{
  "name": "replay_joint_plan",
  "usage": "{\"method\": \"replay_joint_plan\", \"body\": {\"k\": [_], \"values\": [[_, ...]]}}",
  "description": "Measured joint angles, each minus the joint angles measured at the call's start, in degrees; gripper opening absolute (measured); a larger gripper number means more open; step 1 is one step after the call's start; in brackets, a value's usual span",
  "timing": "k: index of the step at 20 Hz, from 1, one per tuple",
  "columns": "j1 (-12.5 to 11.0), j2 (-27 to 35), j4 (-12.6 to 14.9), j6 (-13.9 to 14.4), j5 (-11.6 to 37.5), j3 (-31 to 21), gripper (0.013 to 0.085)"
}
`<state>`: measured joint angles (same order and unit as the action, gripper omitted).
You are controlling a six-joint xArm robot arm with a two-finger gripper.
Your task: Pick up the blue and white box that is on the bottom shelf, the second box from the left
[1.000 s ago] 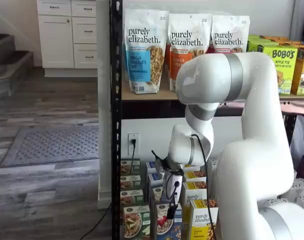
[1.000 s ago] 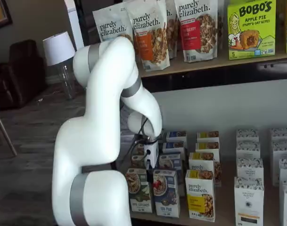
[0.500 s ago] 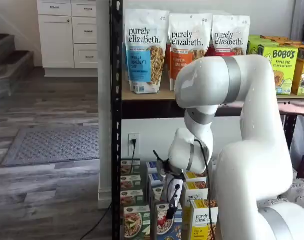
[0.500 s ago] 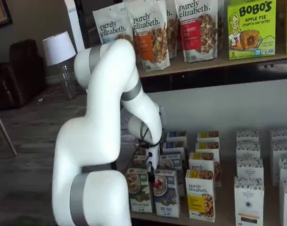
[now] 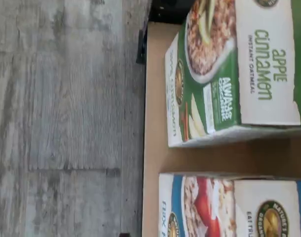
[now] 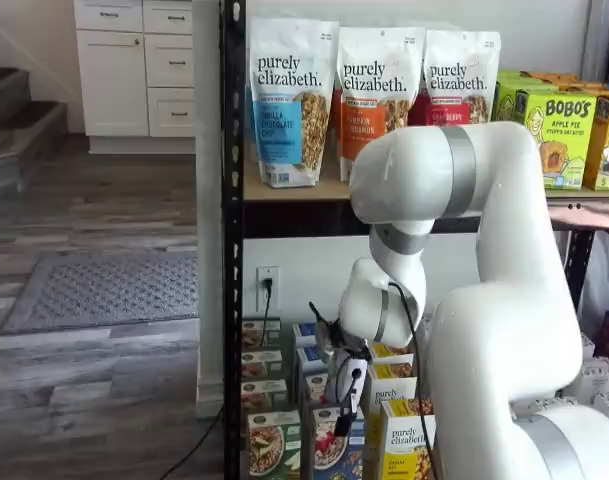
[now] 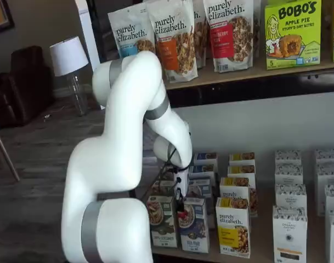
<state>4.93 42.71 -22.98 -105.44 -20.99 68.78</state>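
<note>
Wrist view shows the blue and white box close below the camera, standing on the bottom shelf beside the green apple cinnamon box. Both shelf views place the gripper at lower centre, just above that box; the fingers are too small and dark to show a gap, and nothing is visibly held, so its state cannot be told. Further back stand rows of matching boxes. Judged step: final approach. Next, the fingers should straddle the box's sides and close without nudging the yellow-and-white box.
</note>
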Motion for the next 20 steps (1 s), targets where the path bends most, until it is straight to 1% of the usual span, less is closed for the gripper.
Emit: {"method": "replay_joint_plan", "body": {"k": [11, 20], "values": [[-1.13, 5.59, 4.87, 3.44, -1.65, 6.88, 0.0850], [-1.11, 9.16, 4.47, 3.13, -1.56, 10.81, 0.0850]]}}
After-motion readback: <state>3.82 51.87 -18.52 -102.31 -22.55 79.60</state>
